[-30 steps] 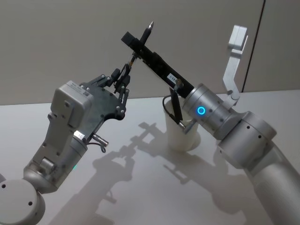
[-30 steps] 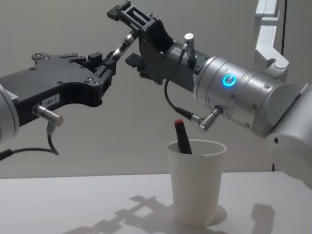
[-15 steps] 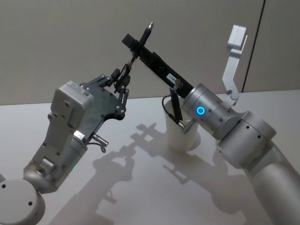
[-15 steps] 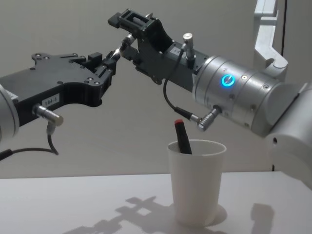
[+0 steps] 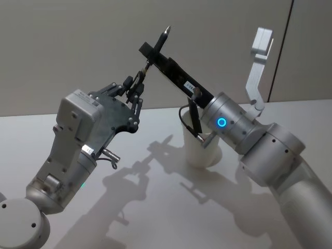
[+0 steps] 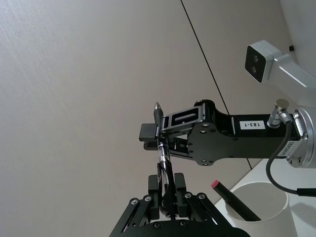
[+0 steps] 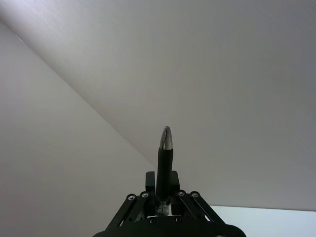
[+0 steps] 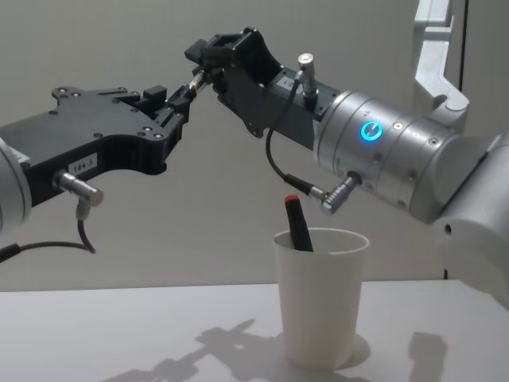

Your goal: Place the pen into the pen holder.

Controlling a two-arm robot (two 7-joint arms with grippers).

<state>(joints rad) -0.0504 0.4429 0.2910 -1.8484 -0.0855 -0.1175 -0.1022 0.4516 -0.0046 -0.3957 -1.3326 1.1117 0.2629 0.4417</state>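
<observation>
White table [image 5: 62,207], plain grey wall [image 5: 67,46]. Pen [image 6: 162,143] held upright, tip up, pinched by both left gripper [image 6: 167,190] and right gripper [image 6: 157,133], above the pen holder [image 8: 320,306].

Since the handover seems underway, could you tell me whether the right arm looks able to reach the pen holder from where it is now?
Probably yes: the right gripper, shut on the pen, is raised above the pen holder, whose mouth is open apart from a red-capped marker. The left gripper grips the pen too.

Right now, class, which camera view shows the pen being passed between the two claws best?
The left wrist view: the pen shows full length, held low by the left claw and high by the right claw. The right wrist view shows its tip end. Head and chest views show short parts.
</observation>
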